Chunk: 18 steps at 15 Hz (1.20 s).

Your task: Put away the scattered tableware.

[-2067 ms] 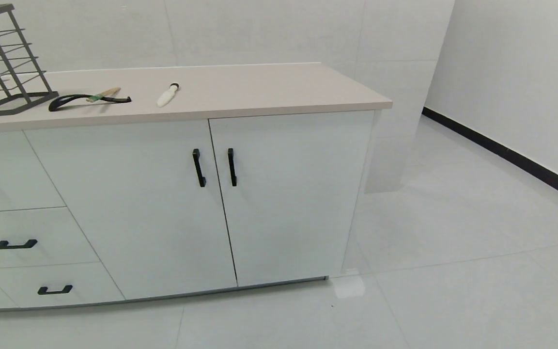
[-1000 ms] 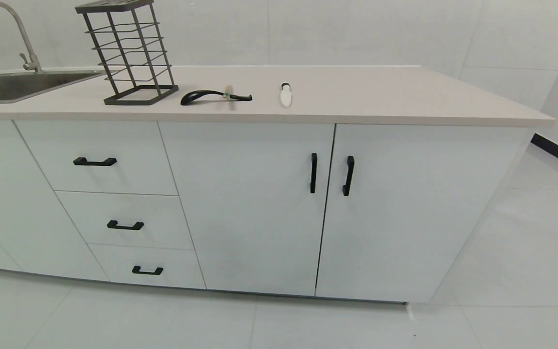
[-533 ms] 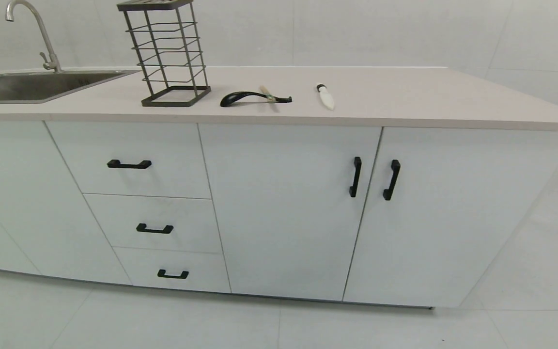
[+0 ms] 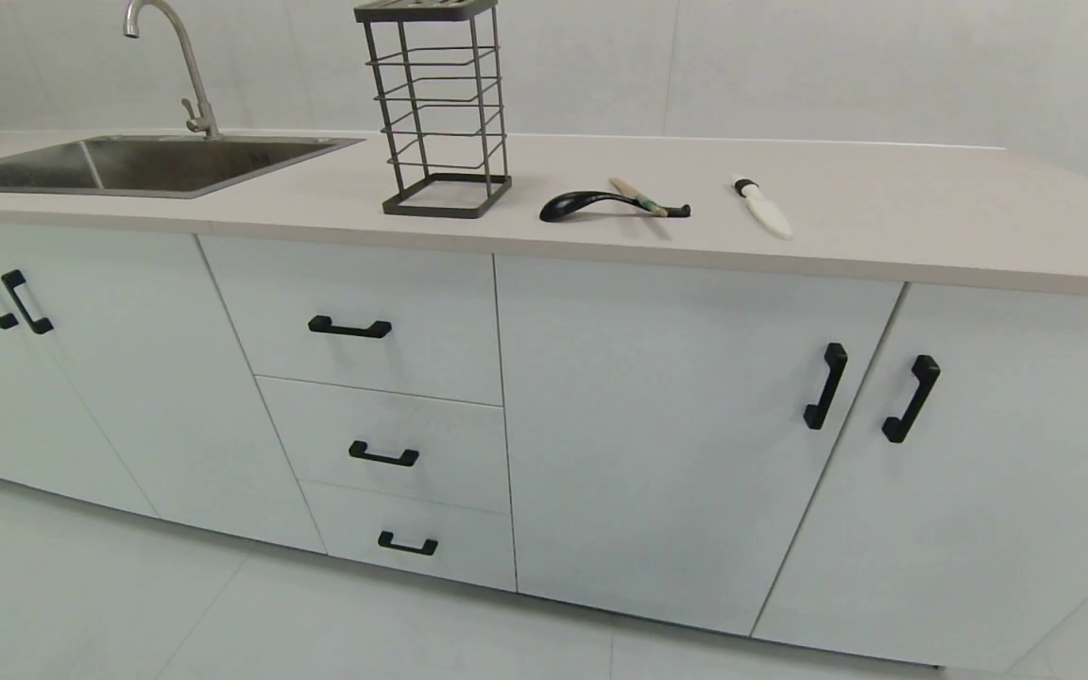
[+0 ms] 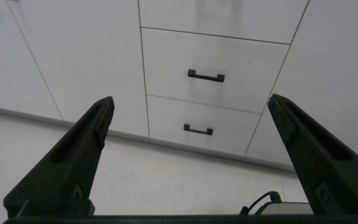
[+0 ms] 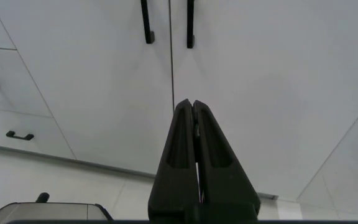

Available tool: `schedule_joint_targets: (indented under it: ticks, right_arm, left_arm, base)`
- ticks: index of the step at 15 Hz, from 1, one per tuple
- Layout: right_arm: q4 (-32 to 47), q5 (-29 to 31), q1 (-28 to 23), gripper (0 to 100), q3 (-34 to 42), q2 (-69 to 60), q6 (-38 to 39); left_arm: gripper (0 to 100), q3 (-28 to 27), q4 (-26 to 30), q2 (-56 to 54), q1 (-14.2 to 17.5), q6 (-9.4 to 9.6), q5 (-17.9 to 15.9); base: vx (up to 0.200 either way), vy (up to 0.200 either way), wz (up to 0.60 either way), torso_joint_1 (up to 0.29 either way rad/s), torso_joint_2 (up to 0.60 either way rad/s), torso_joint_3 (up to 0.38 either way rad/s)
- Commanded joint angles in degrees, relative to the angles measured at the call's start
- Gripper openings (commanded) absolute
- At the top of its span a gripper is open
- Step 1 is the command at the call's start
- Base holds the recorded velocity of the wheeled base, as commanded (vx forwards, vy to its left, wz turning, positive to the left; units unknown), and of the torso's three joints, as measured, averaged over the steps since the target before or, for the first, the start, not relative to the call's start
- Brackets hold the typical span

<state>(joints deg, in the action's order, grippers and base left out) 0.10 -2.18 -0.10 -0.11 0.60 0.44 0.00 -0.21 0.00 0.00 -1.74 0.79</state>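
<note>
Tableware (image 4: 615, 199) (spoon (image 4: 563, 207), knife (image 4: 767, 212), perhaps chopsticks (image 4: 637, 196)) unmoved on bench (image 4: 931, 217); only camera swung, nothing gathered. Left jaws spread, right jaws closed.

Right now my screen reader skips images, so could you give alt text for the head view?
A black spoon, a wooden-handled utensil crossing its handle and a white utensil lie on a beige countertop, beside a black wire rack. A steel sink sits farther left, above white cabinets.
</note>
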Motion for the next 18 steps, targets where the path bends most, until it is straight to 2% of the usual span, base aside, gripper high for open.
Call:
schedule_joint_targets:
  ticks: [1,2,5,12,18]
  right_arm:
    - [0.08,-0.02,0.01,0,0.02,0.11,0.0]
    - [0.08,-0.02,0.01,0,0.02,0.19,0.0]
    - [0.08,-0.02,0.01,0,0.02,0.19,0.0]
    - [0.08,-0.02,0.01,0,0.02,0.19,0.0]
    - [0.08,-0.02,0.01,0,0.02,0.19,0.0]
  left_arm:
    - [100,0.0,0.03,0.0,0.0,-0.01,0.0]
    - [100,0.0,0.03,0.0,0.0,-0.01,0.09]
    - [100,0.0,0.03,0.0,0.0,-0.01,0.09]
    - [100,0.0,-0.06,0.0,0.0,0.07,0.09]
    - [100,0.0,-0.06,0.0,0.0,0.51,-0.09]
  base:
    - [0.2,0.0,0.0,-0.012,0.0,0.002]
    - [0.2,0.0,0.0,0.007,0.01,-0.002]
    - [0.2,0.2,0.0,0.001,0.0,0.001]
    - [0.0,0.2,0.0,0.005,0.0,0.002]
    - [0.0,0.0,0.0,0.0,0.0,0.0]
